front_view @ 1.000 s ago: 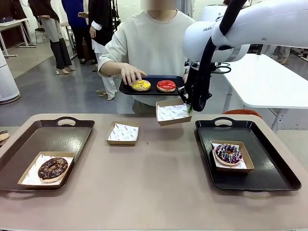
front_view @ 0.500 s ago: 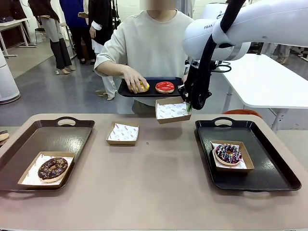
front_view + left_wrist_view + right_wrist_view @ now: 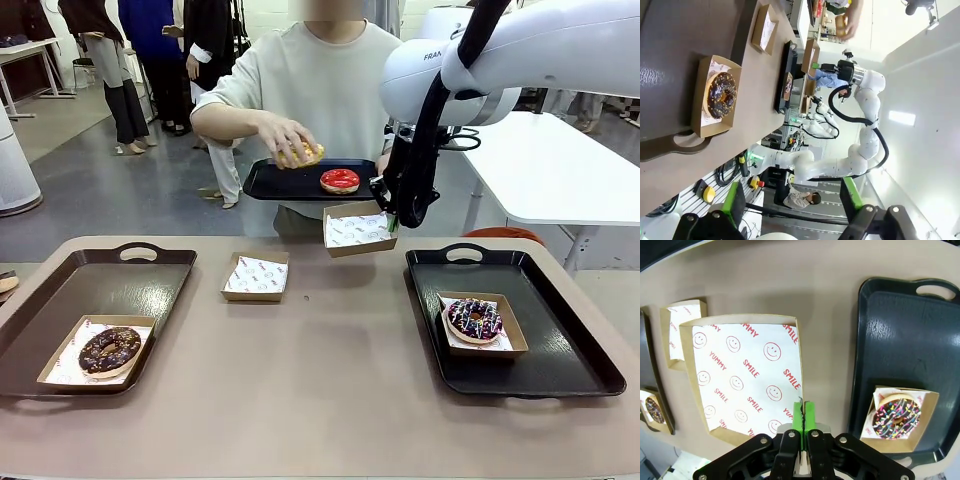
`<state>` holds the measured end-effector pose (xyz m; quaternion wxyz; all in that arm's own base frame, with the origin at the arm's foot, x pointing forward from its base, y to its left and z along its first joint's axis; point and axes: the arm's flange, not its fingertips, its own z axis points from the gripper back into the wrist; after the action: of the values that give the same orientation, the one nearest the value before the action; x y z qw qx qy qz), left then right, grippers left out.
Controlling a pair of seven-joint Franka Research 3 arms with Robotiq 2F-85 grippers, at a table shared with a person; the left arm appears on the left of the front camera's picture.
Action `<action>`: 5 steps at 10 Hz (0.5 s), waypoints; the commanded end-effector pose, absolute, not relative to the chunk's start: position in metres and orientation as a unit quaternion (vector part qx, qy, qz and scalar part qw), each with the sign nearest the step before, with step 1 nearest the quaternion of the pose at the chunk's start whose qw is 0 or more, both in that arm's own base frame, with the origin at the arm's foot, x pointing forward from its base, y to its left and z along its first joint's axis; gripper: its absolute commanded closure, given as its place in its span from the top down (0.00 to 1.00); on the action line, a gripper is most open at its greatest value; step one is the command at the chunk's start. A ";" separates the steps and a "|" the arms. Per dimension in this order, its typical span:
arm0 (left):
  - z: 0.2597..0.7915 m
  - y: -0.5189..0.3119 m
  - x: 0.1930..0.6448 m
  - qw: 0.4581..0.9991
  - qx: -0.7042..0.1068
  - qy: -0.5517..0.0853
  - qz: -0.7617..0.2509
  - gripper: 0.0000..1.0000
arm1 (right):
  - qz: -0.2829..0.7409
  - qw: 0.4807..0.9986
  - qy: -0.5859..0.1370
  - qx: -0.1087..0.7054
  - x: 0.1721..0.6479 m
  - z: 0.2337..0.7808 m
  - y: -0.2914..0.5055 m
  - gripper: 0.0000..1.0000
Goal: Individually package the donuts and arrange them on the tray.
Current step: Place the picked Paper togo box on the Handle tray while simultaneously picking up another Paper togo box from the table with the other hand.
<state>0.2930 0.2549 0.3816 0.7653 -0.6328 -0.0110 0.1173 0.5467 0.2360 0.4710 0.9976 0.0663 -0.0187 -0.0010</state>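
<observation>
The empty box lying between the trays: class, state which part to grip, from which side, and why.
Probably pinch one side wall of the empty box from above, one finger inside, one outside: it lies flat, shallow and open. The right gripper holds the other box likewise.

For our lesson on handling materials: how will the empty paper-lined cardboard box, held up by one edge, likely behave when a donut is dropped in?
The box looks thin and light, so it is probably easy to lift. The right tool pinches only one wall, so the far side may dip under weight. The shallow walls might flex.
</observation>
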 end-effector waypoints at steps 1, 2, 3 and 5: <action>0.382 0.257 0.292 0.764 -0.634 -0.019 0.121 1.00 | 0.000 0.998 -0.019 0.064 0.546 0.470 0.236 0.00; 0.382 0.257 0.292 0.764 -0.634 -0.019 0.121 1.00 | 0.000 0.998 -0.019 0.064 0.546 0.470 0.236 0.00; 0.382 0.257 0.292 0.764 -0.634 -0.019 0.121 1.00 | 0.000 0.998 -0.019 0.064 0.546 0.470 0.236 0.00; 0.382 0.257 0.292 0.764 -0.634 -0.019 0.121 1.00 | 0.000 0.998 -0.019 0.064 0.546 0.470 0.236 0.00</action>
<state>0.2921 0.2559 0.3816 0.7652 -0.6327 -0.0121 0.1187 0.5467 0.2360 0.4710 0.9976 0.0663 -0.0187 -0.0010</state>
